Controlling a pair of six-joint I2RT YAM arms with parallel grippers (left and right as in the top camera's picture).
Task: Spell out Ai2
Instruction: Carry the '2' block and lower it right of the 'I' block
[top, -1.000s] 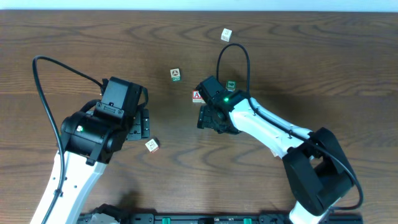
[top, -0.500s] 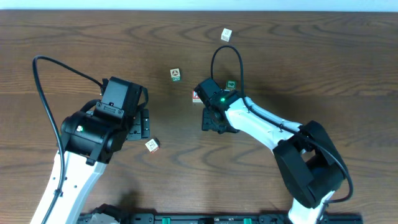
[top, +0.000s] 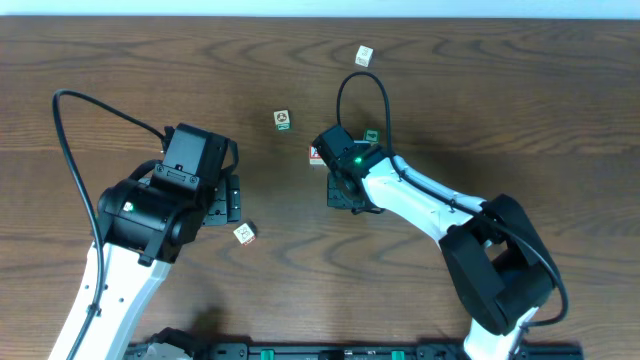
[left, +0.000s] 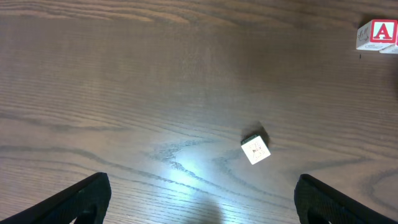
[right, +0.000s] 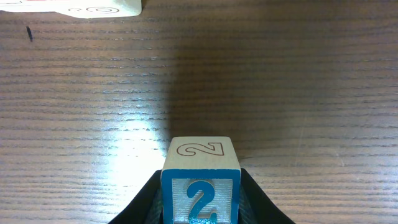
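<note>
Our right jaws are clenched on the 2 block (right: 200, 186), held square between them. Its blue 2 faces the wrist upright, and being a cube it has no long axis. Our left jaws stand wide and released. A white block (left: 255, 150) lies on the desk (left: 124, 93) ahead between them, with the A block (left: 380, 32) far ahead-right.
</note>
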